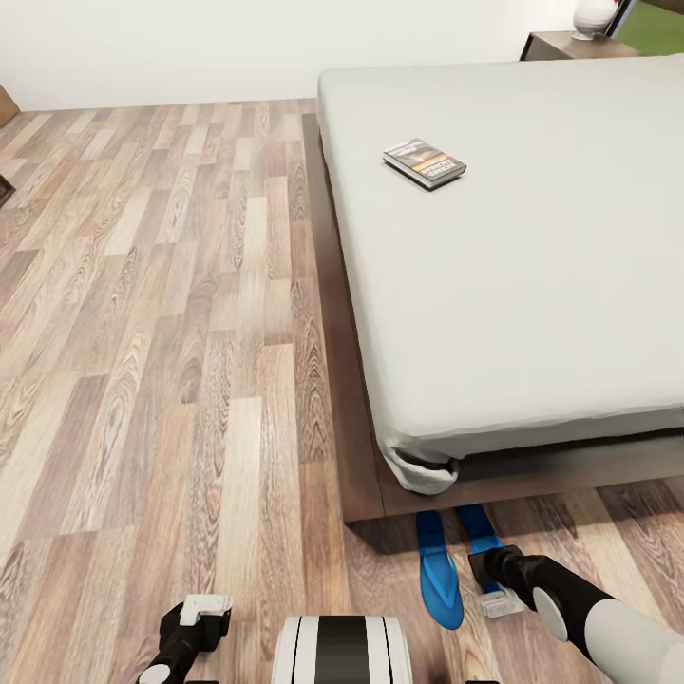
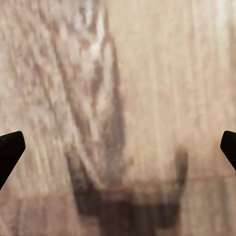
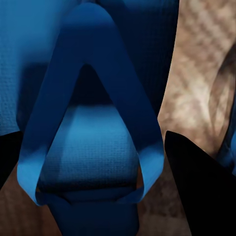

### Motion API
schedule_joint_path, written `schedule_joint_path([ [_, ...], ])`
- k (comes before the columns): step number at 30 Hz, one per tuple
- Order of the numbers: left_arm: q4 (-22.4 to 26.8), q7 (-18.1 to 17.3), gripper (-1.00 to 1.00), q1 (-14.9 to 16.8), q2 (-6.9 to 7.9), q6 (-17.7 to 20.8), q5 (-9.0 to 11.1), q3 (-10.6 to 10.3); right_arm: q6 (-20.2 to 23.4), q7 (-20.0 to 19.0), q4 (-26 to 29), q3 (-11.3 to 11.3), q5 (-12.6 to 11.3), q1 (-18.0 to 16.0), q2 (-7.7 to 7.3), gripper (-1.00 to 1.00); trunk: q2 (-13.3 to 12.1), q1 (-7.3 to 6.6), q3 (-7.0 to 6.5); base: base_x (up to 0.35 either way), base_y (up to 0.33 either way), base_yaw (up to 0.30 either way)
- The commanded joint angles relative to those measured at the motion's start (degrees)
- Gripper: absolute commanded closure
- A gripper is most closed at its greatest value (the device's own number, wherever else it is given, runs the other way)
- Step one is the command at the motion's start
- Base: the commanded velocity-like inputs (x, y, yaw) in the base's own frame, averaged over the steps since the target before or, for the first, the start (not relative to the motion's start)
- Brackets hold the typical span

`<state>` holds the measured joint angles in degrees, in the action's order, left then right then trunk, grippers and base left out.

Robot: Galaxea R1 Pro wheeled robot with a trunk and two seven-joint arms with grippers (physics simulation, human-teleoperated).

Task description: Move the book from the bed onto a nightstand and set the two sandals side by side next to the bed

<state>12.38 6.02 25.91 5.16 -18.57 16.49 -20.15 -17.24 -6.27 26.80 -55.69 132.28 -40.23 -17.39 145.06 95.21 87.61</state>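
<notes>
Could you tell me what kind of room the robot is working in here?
Most likely a bedroom: a large bed with a pale mattress on a dark wooden frame, a nightstand at its far corner, and wood-plank floor with blue sandals by the bed.

Grey bed (image 1: 532, 285) carries a book (image 1: 425, 162) near its left edge; wood floor (image 1: 171, 361) carries two blue sandals (image 1: 440, 570) side by side at the bed's foot.
</notes>
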Motion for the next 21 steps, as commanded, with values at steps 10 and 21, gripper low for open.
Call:
schedule_joint_path([
  [10,0.0,0.3,-1.00,0.0,0.04,-0.2,0.4,-0.5,-0.2,-0.2,0.2,-0.3,0.2,0.0,0.21,1.00,0.0,-0.09,-0.63,0.000,0.000,0.000],
  [21,0.0,0.3,-1.00,0.0,0.07,-0.2,0.4,-0.5,-0.2,-0.1,0.1,-0.3,0.2,0.0,0.21,1.00,0.0,-0.09,-0.63,0.000,0.000,0.000],
])
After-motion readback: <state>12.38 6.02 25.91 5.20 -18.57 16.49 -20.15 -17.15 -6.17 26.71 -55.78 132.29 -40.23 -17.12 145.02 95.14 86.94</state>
